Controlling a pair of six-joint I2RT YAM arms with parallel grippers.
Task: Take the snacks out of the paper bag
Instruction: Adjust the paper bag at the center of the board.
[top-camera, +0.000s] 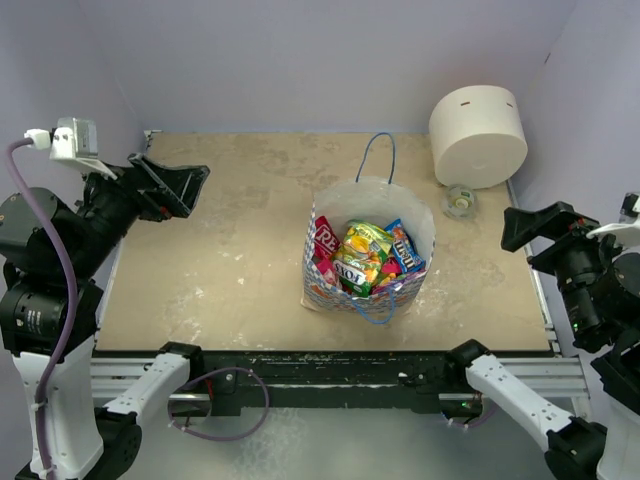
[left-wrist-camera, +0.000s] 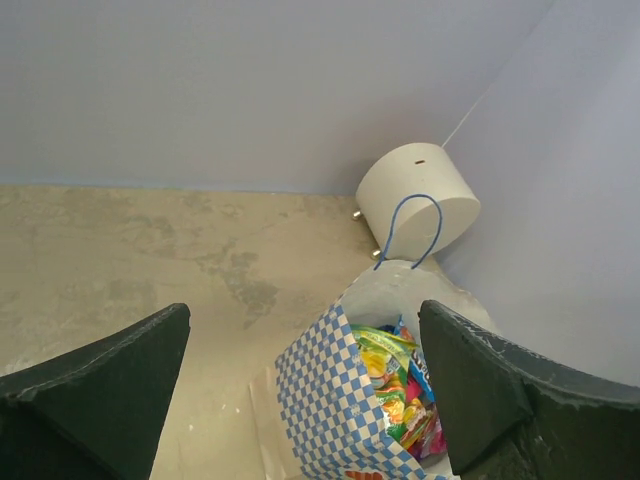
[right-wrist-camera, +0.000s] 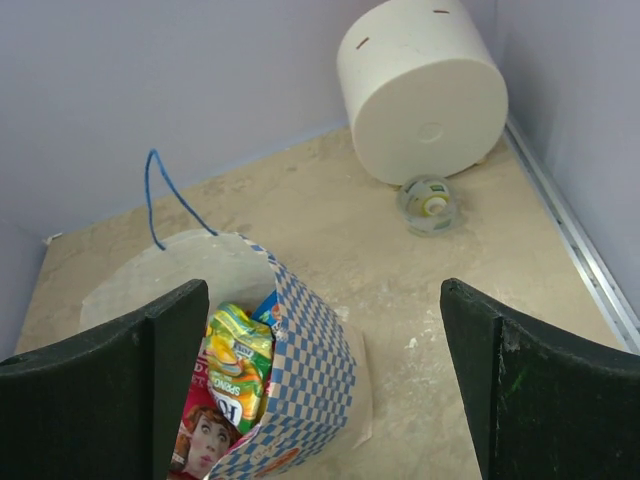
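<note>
The paper bag (top-camera: 400, 222) stands upright and open in the middle of the table, blue-checked outside, white inside, a blue cord handle at the back. Several snacks (top-camera: 363, 256) fill it: red, yellow-green, blue and pink packets. The bag also shows in the left wrist view (left-wrist-camera: 335, 395) and the right wrist view (right-wrist-camera: 315, 370), with snacks inside it in both (left-wrist-camera: 395, 385) (right-wrist-camera: 235, 365). My left gripper (top-camera: 185, 190) is open and empty, raised at the table's left. My right gripper (top-camera: 530, 228) is open and empty, raised at the right edge.
A large white cylinder (top-camera: 478, 135) lies at the back right corner, with a small clear tape roll (top-camera: 460, 202) in front of it. Pale lavender walls close the back and sides. A metal rail (top-camera: 330, 372) runs along the near edge.
</note>
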